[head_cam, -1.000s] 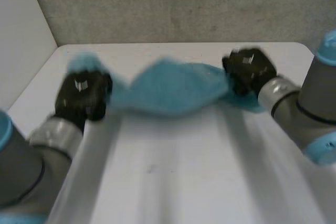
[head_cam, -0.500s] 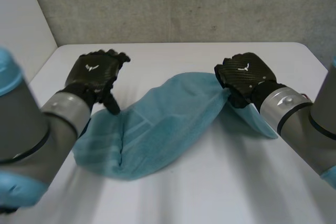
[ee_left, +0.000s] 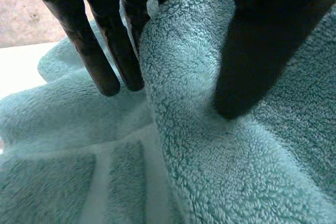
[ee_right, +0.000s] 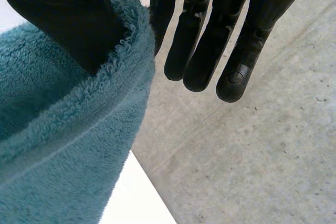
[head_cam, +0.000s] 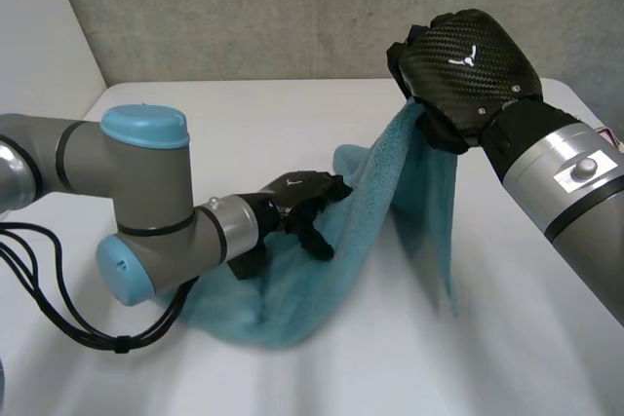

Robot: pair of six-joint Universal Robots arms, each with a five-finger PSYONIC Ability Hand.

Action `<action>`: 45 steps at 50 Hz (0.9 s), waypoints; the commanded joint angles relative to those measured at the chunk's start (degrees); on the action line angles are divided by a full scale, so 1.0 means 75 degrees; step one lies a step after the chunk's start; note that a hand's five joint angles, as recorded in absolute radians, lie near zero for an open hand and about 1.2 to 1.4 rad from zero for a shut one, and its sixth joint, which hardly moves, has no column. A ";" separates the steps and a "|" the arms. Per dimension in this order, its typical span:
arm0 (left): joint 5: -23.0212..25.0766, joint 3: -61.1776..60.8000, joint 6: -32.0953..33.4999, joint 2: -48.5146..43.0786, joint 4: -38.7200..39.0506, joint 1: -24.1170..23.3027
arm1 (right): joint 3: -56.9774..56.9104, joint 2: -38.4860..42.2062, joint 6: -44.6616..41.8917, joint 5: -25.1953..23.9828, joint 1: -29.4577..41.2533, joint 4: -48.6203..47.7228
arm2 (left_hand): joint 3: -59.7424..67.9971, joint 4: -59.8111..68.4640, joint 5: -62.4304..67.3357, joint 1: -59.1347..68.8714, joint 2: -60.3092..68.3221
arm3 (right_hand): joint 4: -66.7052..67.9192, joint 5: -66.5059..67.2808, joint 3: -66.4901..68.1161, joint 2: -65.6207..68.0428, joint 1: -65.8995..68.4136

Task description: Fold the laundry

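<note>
A teal towel (head_cam: 292, 289) lies bunched on the white table (head_cam: 292, 114), with one end lifted. My right hand (head_cam: 468, 65) is raised above the table's right side, shut on that end. In the right wrist view its thumb (ee_right: 63, 19) pinches the towel's hem (ee_right: 121, 77) against the side of the nearest finger (ee_right: 210, 40). From there the cloth hangs down to the heap. My left hand (head_cam: 297, 202) rests low on the towel's middle. Its fingers (ee_left: 105, 51) are straight, its thumb (ee_left: 252, 61) stands apart, and a fold of towel (ee_left: 178, 77) rises between them.
A grey wall (head_cam: 292, 7) stands behind the table's far edge and a white wall (head_cam: 39, 46) at its left. My left forearm (head_cam: 146, 202) lies across the table's left half. Bare tabletop shows beyond the towel and at the front.
My left hand let go of the towel's left end, opened and moved in onto its middle. My right hand rose, lifting its end off the table.
</note>
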 commanded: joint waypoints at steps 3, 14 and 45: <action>-0.2303 0.0011 -0.0017 0.0084 0.0302 0.0118 | -0.0480 0.1128 -0.0408 0.0197 -0.0106 0.0223 | 0.6666 0.6788 0.6794 0.6640 0.6669 | 0.1560 0.1764 0.1617 0.1691 0.3219; -0.2573 -0.0856 0.0030 0.0600 0.1075 0.0270 | -0.1195 0.2417 -0.0678 0.0748 -0.0095 0.0844 | 0.0619 0.0742 0.0748 0.0594 0.0622 | 0.1560 0.1764 0.1617 0.1691 0.3219; -0.3311 -0.0411 0.0311 0.0951 0.3126 0.0434 | -0.3093 0.3929 -0.0701 0.1685 -0.0118 0.0680 | 0.6666 0.6788 0.6794 0.6640 0.6669 | 0.1560 0.1764 0.1617 0.1691 0.3219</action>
